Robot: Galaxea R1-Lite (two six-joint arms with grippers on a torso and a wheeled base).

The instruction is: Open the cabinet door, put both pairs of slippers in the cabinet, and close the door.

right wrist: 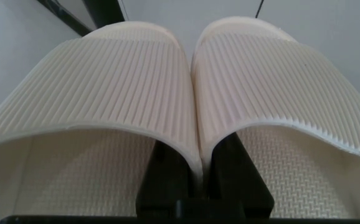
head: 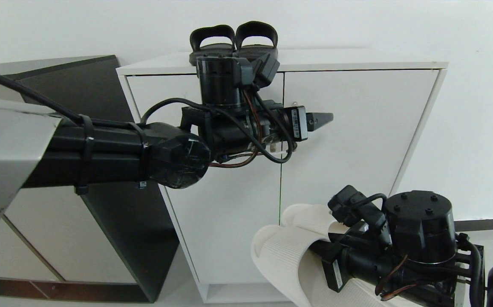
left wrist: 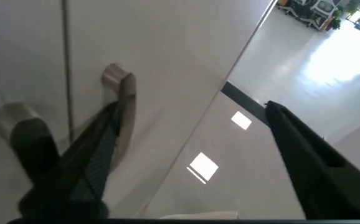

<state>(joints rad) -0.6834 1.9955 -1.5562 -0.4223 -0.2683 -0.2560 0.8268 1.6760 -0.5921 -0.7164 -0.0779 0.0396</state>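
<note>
Cabinet door (head: 357, 140), right leaf of the white cabinet (head: 212, 230), shown shut at mid-frame in the head view; the seam between the two leaves is a thin vertical line

Upper centre: black slippers (head: 233, 38), side by side on the cabinet top, not yet stowed.

Centre: left gripper (head: 323, 120), held level against the upper part of the doors near the seam, tips pointing toward the right of the frame. In the left wrist view this gripper (left wrist: 191, 109) has its fingers (left wrist: 86, 162) spread wide and holding nothing. One finger overlaps the curved handle (left wrist: 119, 84) just beside the seam, though contact cannot be told. A second handle (left wrist: 9, 118) sits across the seam.

Lower right: white slippers (head: 289, 251), carried low in front of the right leaf. The right gripper (right wrist: 198, 177) has one finger inside each slipper (right wrist: 124, 87), pinching their adjoining walls together.

Step in hand, as judged: the opening of the door, at the approach to the handle. The next move calls for bringing the handle between the spread fingers, closing on it and pulling along the hinge arc. The carried pair probably needs to be kept out of the leaf's swing
</note>
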